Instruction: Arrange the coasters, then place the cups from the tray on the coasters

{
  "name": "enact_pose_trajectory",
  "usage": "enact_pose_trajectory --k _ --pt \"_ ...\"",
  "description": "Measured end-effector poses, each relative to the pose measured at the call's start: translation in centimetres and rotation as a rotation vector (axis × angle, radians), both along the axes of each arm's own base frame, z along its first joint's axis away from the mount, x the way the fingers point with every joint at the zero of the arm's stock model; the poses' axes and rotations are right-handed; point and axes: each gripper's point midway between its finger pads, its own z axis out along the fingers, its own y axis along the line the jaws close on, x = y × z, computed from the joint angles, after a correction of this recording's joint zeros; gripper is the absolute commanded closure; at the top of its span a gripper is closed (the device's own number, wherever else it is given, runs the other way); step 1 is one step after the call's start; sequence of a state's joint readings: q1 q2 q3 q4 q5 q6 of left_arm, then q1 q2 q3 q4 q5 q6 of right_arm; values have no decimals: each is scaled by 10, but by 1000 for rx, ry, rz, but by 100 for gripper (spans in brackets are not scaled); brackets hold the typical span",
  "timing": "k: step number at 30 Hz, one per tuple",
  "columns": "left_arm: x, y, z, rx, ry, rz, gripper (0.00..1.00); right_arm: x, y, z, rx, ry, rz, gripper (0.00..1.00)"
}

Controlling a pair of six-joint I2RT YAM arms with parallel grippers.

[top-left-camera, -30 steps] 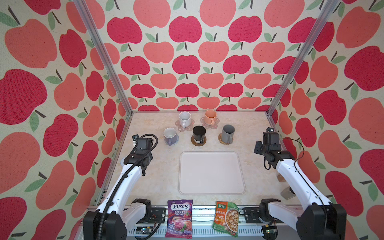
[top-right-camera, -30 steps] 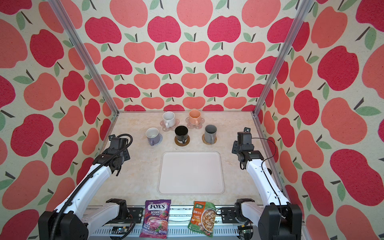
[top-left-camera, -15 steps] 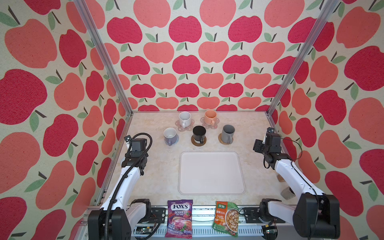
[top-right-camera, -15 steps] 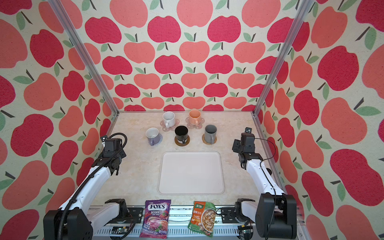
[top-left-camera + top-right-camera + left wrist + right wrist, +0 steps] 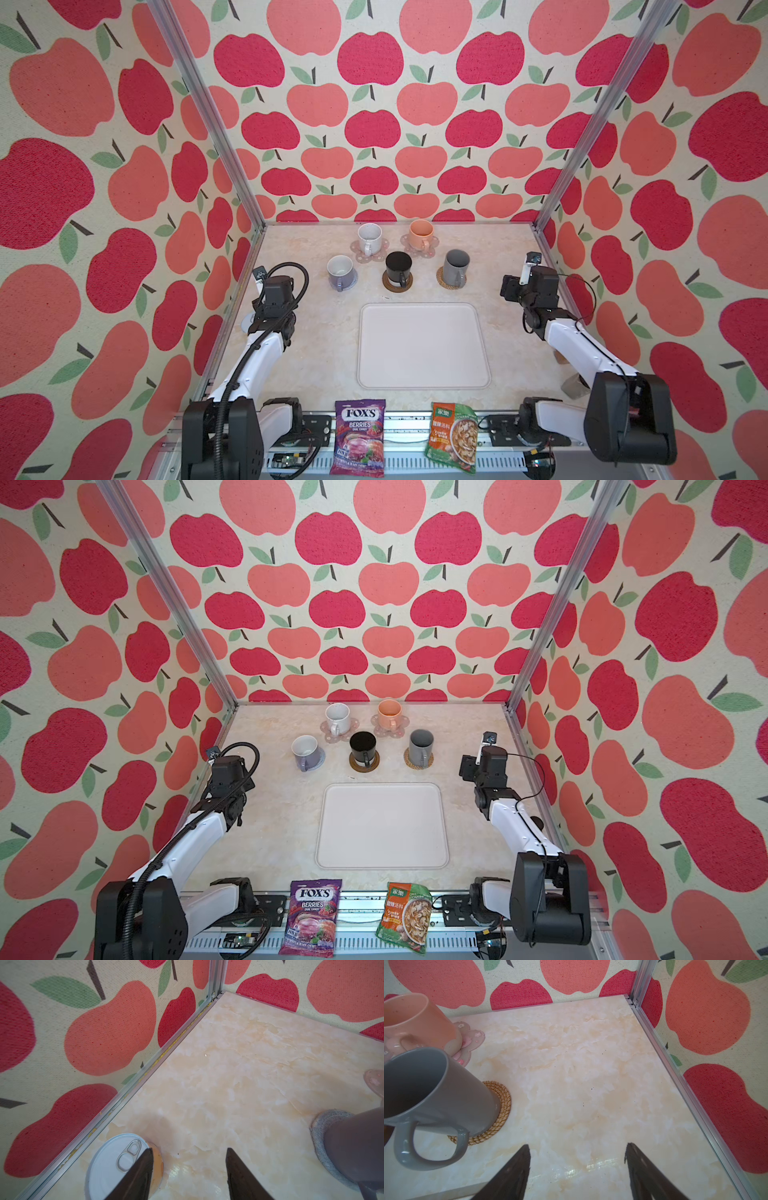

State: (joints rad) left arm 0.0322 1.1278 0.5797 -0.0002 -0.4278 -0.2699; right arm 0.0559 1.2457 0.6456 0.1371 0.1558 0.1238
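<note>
The left claw (image 5: 189, 1150) stands partly open with nothing between its fingers, above bare worktop (image 5: 239, 1068) at the left of both top views; a ring-pull tin (image 5: 112, 1165) shows partly behind one finger. The right claw (image 5: 577, 1145) gapes wider, also holding nothing, at the right of both top views.

All five cups stand upright on coasters in the upper middle. In the back row, the speckled white cup (image 5: 369, 237) and the peach-orange cup (image 5: 420, 233) each sit on a pink flower coaster (image 5: 376, 257). In the front row, the lavender cup (image 5: 340, 269) sits on the grey woven coaster (image 5: 352, 285), the black cup (image 5: 398, 266) on the brown disc (image 5: 390, 286) and the dark grey cup (image 5: 455, 264) on the rattan coaster (image 5: 442, 279).

The tray (image 5: 422, 345) lies just below them at centre. Two snack packets (image 5: 359, 440) lie at the bottom edge.
</note>
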Motion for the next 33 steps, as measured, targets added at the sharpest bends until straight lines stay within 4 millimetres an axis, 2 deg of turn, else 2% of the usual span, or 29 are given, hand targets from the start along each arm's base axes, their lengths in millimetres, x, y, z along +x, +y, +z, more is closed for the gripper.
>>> enact_pose_trajectory --k 5,10,11,12,16,19,22,29,33 --pt "1 -3 -9 14 -42 -31 36 4 5 0 -8 -54 38 19" --pt "5 -4 -8 49 -75 -59 34 -3 7 -16 -21 -81 63 16" --pt "6 -4 -6 55 -87 -62 27 -3 8 -18 -21 -83 66 16" --pt "8 -3 -4 63 -100 -65 1 -3 9 -18 -21 -86 72 16" --pt "9 -4 -5 96 -151 -84 1 1 16 -14 -17 -116 117 15" --pt "3 -6 -15 113 -172 -101 1 1 20 -13 -17 -145 143 14" --pt "2 -9 -26 124 -157 -127 1 -1 21 -21 -28 -154 157 13" --pt "17 -19 -32 171 -159 -190 1 -2 21 -44 -56 -162 170 13" --pt "24 -27 -41 206 -138 -233 1 2 21 -48 -70 -180 175 13"
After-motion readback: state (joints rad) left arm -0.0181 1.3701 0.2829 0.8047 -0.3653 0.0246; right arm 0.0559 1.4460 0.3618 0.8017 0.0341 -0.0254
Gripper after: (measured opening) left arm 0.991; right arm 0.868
